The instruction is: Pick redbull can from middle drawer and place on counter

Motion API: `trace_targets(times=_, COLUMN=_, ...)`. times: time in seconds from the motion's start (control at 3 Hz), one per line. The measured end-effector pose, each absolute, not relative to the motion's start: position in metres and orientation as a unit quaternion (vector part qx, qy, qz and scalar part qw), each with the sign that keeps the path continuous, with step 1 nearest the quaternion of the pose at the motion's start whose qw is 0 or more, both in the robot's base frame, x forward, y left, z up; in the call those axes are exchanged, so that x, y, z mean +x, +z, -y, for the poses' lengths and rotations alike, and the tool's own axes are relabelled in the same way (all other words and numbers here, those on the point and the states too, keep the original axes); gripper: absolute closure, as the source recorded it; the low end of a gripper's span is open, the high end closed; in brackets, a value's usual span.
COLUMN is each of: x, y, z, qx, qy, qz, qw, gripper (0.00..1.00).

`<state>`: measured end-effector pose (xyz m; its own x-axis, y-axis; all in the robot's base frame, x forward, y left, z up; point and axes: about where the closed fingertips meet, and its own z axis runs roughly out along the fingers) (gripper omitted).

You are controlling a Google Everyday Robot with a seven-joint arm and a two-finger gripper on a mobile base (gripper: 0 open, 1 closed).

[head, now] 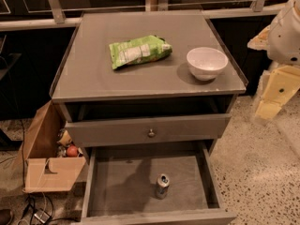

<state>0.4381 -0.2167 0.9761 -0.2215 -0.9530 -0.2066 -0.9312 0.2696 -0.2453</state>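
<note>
The redbull can [162, 186] stands upright on the floor of the open middle drawer [117, 182], right of centre and towards the front. The grey counter [93, 69] tops the cabinet above it. My gripper [275, 93] hangs at the far right, beside the cabinet's right side, level with the counter's front edge. It is well above and to the right of the can and holds nothing that I can see. The white arm [286, 32] rises above it.
A green snack bag [138, 50] and a white bowl [206, 62] lie on the counter. A drawer front with a round knob [151, 133] juts out slightly above the open drawer. A cardboard box [47, 165] with items and cables sits on the floor at the left.
</note>
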Motion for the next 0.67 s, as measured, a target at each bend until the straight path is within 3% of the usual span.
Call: trace_targets(times=0.67, x=0.432, y=0.965, z=0.21, qx=-0.608, qy=-0.022, qz=-0.776, qw=0.167, gripper=0.0)
